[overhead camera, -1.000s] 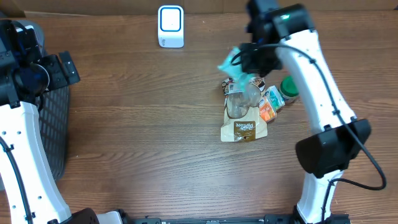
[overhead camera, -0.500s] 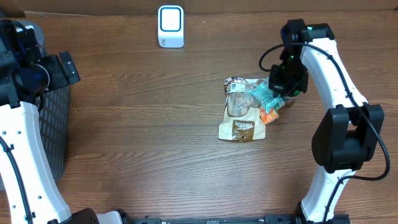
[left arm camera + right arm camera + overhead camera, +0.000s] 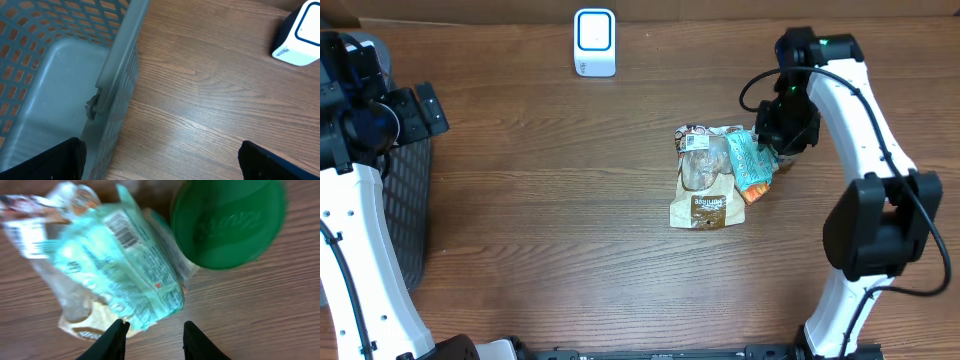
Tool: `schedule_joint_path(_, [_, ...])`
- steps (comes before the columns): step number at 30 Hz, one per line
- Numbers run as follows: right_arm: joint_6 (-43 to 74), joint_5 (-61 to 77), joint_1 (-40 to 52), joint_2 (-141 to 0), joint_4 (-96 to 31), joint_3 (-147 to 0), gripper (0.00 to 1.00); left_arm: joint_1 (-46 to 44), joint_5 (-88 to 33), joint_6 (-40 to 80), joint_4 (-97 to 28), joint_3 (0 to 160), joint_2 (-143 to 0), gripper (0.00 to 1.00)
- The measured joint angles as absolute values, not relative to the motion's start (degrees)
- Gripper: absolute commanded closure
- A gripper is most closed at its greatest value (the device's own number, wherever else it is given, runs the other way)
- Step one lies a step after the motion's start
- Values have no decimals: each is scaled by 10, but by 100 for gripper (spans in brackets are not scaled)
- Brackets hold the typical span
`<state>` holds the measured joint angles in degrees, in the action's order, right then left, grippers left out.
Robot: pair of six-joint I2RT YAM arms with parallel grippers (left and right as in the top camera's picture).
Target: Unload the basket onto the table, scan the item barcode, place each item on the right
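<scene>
A teal packet (image 3: pixel 744 160) with a printed barcode lies on top of a small pile of items right of centre. In the right wrist view the teal packet (image 3: pixel 125 265) lies face up just ahead of my right gripper (image 3: pixel 152 342). Its jaws stand apart with only bare wood between them, and the packet's lower edge reaches the left fingertip (image 3: pixel 117 337). From overhead the right gripper (image 3: pixel 775 138) hovers at the pile's right edge. The white scanner (image 3: pixel 594 42) stands at the back of the table. My left gripper (image 3: pixel 160 165) hangs wide open over the basket's rim, far left.
The pile also holds a brown pouch (image 3: pixel 703 208), a clear package (image 3: pixel 700 165), an orange packet (image 3: pixel 753 187) and a green-lidded tub (image 3: pixel 227 220). A grey mesh basket (image 3: pixel 410 215) stands at the left edge, under the left arm. The white scanner (image 3: pixel 299 34) shows in the left wrist view too.
The right arm carried the teal packet down from near the back of the table onto the pile. Its jaws then parted and let the packet go. The left arm stayed still.
</scene>
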<state>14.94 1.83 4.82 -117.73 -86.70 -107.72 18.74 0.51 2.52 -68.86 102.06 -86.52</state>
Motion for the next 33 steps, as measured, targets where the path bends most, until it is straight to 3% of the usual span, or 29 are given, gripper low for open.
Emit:
schedule_joint_path(7, [135,17,81,-1016,-880,-1094,48,187,5,25,-688,1021,-865,0])
schedule_joint_path(9, [134,17,95,-965,-884,-1100,35,187,5,25,-688,1021,-865,1])
schedule_joint_path(12, [132,19,108,-896,-898,-1105,0,187,5,25,-688,1021,-865,1])
schedule_joint_path(20, [135,63,114,-761,-940,-1107,0,187,5,25,-689,1021,-865,0])
schedule_joint_path(33, [135,71,114,-738,-938,-1107,0,187,5,25,-688,1021,-865,0])
